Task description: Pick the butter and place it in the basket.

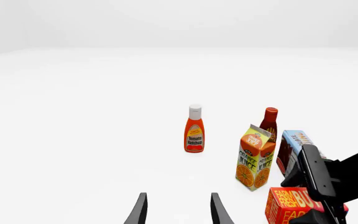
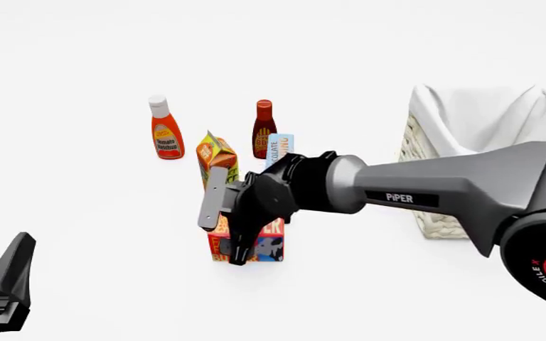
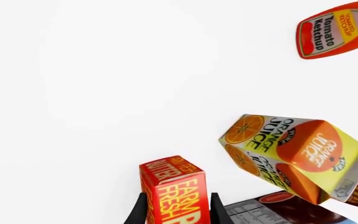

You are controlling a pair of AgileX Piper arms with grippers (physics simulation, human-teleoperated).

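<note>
Now one butter (image 3: pixel 174 191) between right gripper (image 3: pixel 175 212) fingers (left gripper (image 1: pixel 179 210) apart), one basket (image 2: pixel 423 153).

2 bottles (image 2: pixel 166 129), 3 cartons (image 2: pixel 216 160), 1 basket (image 2: pixel 425 153).

Right arm extended and lowered; left arm held low and back.
Right end effector (image 2: pixel 238 238) points down, fingers straddling the butter (image 2: pixel 254 241); whether they press it cannot be told. Left end effector (image 2: pixel 3 288) sits at the near left in the front view, fingers (image 1: pixel 140 211) parted with nothing between them.
</note>
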